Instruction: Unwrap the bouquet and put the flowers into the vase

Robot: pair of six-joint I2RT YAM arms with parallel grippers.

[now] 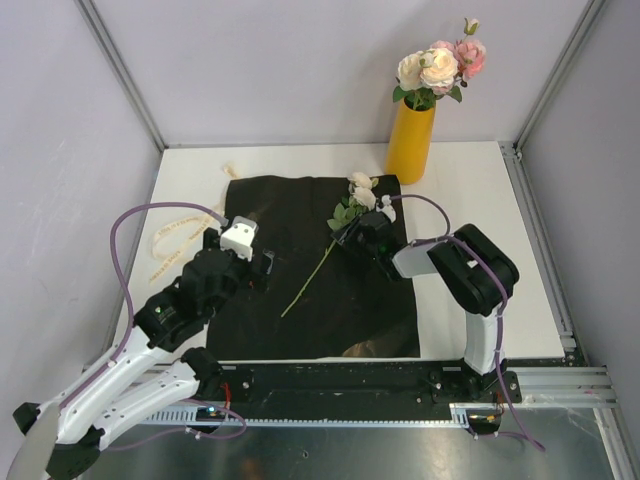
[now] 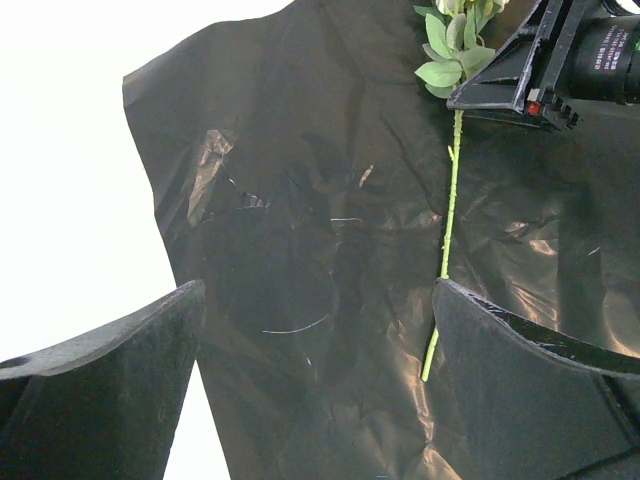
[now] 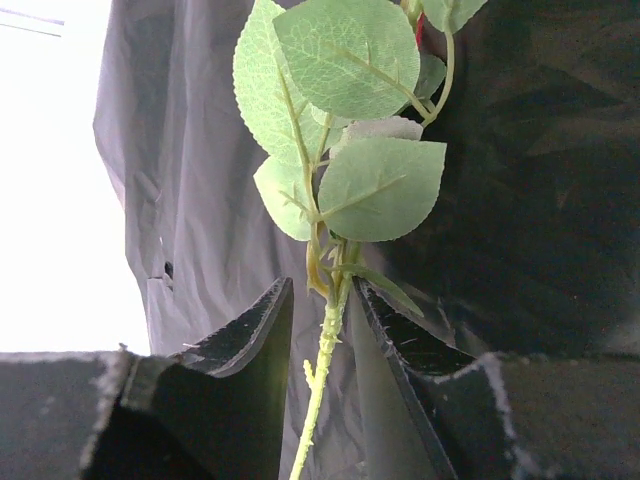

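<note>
1 cream rose (long green stem, leaves near the head) lies on the spread black sheet. The right gripper has its 2 fingers close on either side of the stem just below the leaves; whether they pinch it I cannot tell. The other flowers stand in the yellow vase at the back of the table. The left gripper hovers spread wide over the sheet.

Bright even light, table blown white in wrist views, glare on wrapping sheet
</note>
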